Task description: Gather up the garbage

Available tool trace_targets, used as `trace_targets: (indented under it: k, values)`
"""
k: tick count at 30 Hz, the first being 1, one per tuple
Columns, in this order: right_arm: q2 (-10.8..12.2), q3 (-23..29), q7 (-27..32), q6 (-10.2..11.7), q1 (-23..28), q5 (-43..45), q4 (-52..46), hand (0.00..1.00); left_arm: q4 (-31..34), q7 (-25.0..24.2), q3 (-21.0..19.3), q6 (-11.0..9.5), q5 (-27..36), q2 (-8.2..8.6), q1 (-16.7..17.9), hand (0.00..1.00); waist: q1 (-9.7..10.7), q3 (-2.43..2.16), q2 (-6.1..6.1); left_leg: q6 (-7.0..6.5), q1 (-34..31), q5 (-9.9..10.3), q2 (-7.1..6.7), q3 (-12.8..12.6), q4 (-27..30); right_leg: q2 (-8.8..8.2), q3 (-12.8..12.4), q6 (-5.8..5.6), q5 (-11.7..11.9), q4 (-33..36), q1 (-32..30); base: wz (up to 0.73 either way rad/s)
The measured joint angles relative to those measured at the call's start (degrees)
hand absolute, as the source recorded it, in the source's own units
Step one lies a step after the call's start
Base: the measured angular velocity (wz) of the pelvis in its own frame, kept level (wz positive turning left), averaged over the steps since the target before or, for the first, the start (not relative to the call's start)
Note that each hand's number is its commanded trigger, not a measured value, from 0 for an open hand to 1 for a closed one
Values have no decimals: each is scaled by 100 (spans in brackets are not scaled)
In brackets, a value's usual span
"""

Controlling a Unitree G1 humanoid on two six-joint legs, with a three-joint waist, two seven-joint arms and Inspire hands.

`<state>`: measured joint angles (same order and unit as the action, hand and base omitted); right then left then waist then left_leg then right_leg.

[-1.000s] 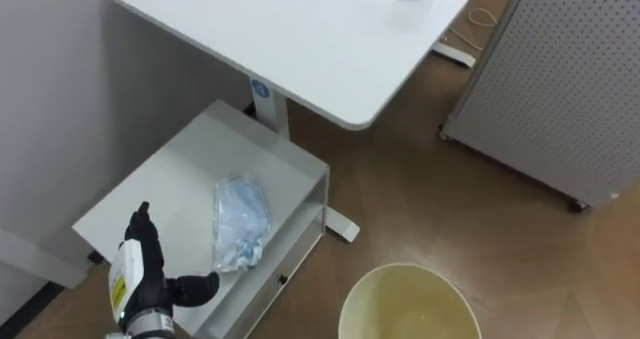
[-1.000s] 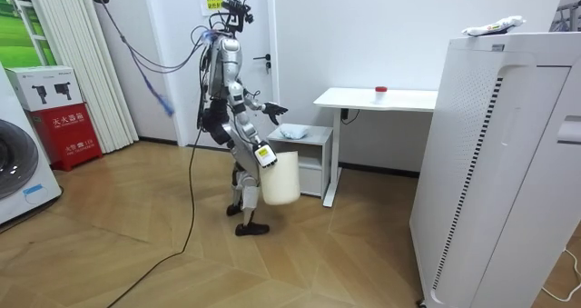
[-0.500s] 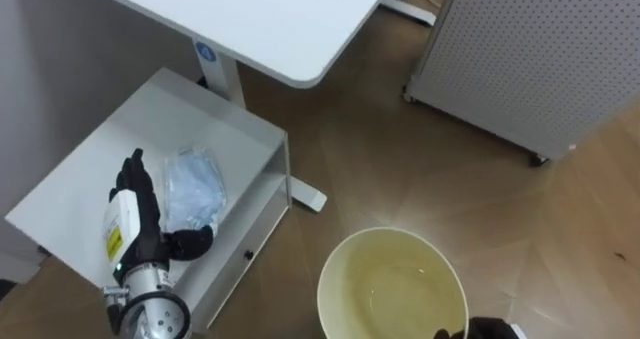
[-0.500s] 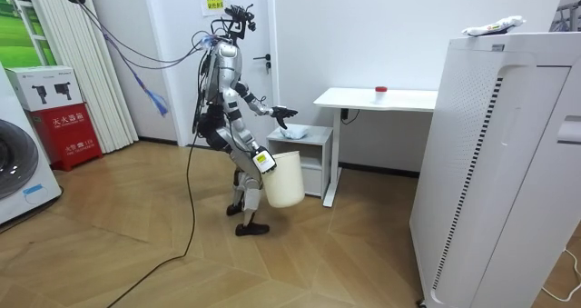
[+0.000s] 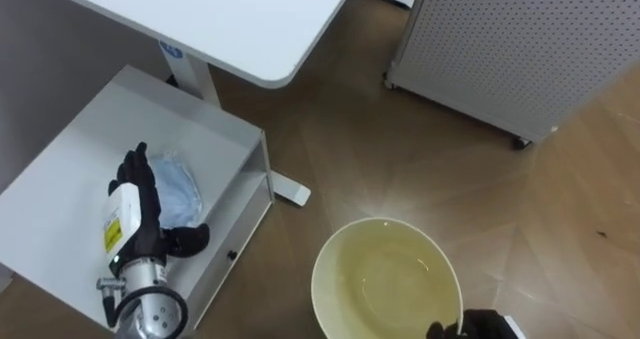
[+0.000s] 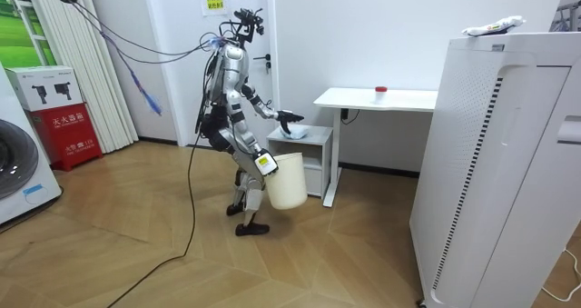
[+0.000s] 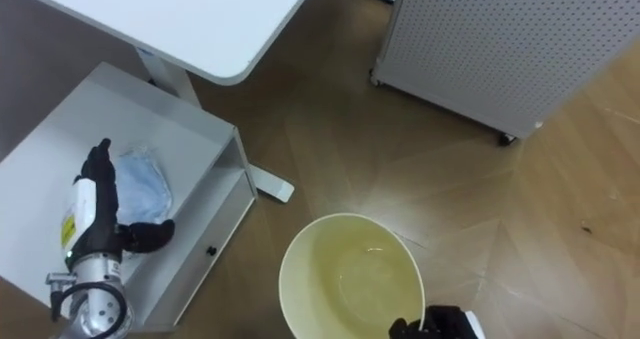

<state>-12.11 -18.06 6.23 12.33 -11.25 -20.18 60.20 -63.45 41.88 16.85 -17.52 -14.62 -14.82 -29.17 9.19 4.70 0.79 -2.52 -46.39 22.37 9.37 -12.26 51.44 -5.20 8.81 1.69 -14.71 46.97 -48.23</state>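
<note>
The humanoid's silver-grey body with dark joints and a black camera rig [image 6: 243, 17] on its head; its left hand [image 5: 140, 209] has black fingers [image 5: 131, 174], a white-and-yellow label [image 5: 115, 234] and a bare metal wrist [image 5: 146, 279], the right hand [image 5: 478, 327] black too

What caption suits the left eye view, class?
Open left hand hovers over crumpled bluish garbage on a white cabinet; right hand grips the rim of a cream bin.

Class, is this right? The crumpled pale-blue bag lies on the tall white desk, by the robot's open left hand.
No. In the left eye view the crumpled pale-blue bag lies on the low white cabinet, by the robot's open left hand.
</note>
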Motion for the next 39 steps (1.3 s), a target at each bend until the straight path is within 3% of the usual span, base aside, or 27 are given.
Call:
trace_targets:
  k: [15, 24, 27, 28, 29, 30, 31, 35, 39]
  values:
    - [-33, -98, 7, -8, 2, -12, -128, 100, -533, -871, 303, 430, -137, -30, 0, 0, 135, -4, -14, -5, -62, 38, 5, -106, -4, -53, -89, -4, -48, 86, -154, -1]
    - [-63, -95, -16, -176, 9, -86, -255, 100, -529, -1285, 370, 685, -472, -138, -4, 2, 184, -12, -26, -8, -115, 37, -21, -85, -9, -75, -81, -9, -49, 72, -188, 0]
    - [-61, -97, -3, -207, 9, -90, -253, 100, -541, -1344, 371, 774, -580, -147, -4, 13, 181, -13, -27, -9, -91, 37, -27, -86, -16, -76, -85, -9, -49, 72, -173, 0]
    - [-61, -97, 1, -208, 9, -90, -255, 100, -547, -1344, 371, 793, -605, -148, -4, 49, 179, -13, -27, -9, -90, 37, -27, -88, -16, -76, -85, -9, -49, 74, -174, 0]
    - [-61, -97, 8, -209, 9, -90, -255, 100, -546, -1336, 371, 841, -635, -148, -5, 57, 179, -13, -27, -9, -90, 37, -26, -89, -16, -75, -86, -9, -49, 76, -178, 0]
    - [-61, -97, 19, -216, 9, -90, -255, 100, -537, -1313, 366, 862, -635, -154, -11, 73, 173, -14, -26, -9, -88, 37, -23, -89, -16, -74, -83, -9, -49, 77, -178, 0]
    - [-61, -96, 30, -223, 9, -91, -255, 100, -529, -1270, 364, 870, -636, -161, -20, 100, 169, -15, -25, -8, -88, 37, -23, -89, -16, -73, -83, -9, -49, 77, -178, 0]
    - [-62, -124, 91, -252, 9, -184, -260, 100, -527, -1202, 358, 915, -642, -326, -130, 100, 147, -22, -15, -9, -61, 36, -24, -96, -17, -79, -84, -9, -48, 84, -159, 0]
    - [-61, -181, 146, -333, 9, -204, -260, 100, -531, -1207, 363, 1056, -685, -369, -150, 100, 147, -23, -14, -9, 16, 36, -33, -105, -34, -84, -86, -9, -49, 74, -88, 0]
